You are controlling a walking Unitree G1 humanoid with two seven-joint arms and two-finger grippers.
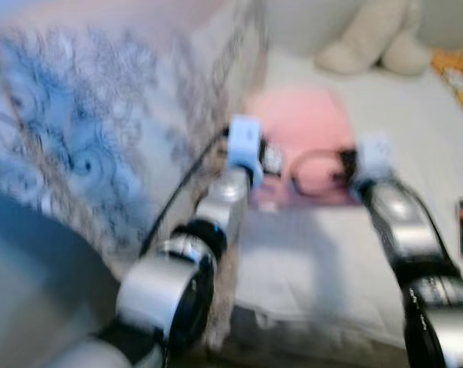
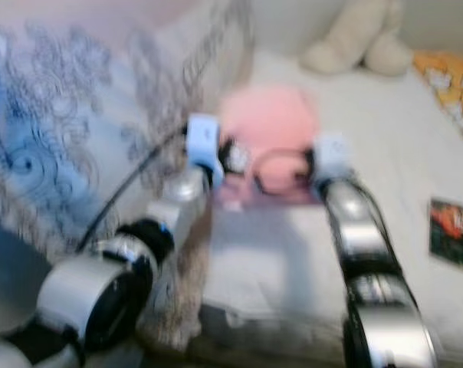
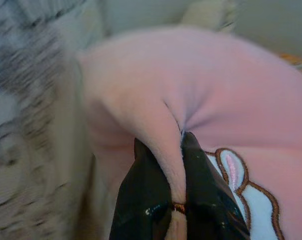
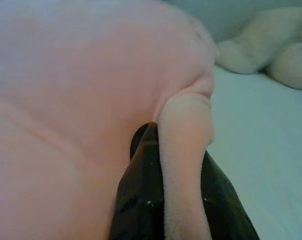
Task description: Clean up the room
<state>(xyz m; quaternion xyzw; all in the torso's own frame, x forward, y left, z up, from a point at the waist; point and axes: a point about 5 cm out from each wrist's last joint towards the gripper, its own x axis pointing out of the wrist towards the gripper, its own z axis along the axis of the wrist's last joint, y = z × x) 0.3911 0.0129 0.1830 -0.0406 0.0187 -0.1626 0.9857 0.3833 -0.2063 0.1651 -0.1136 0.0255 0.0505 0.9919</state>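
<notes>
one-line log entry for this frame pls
left gripper: shut on pink plush cushion | right gripper: shut on same cushion | location: white bed | head views: blurred

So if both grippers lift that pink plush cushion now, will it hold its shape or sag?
Probably sag: the pink cushion folds into a soft ridge between the left gripper fingers, and bunches likewise in the right gripper. It looks fleecy and light, so slipping seems unlikely. Pinched only by folds of fabric, the middle may droop toward the bed.

No readable text, labels (views blurred)
</notes>
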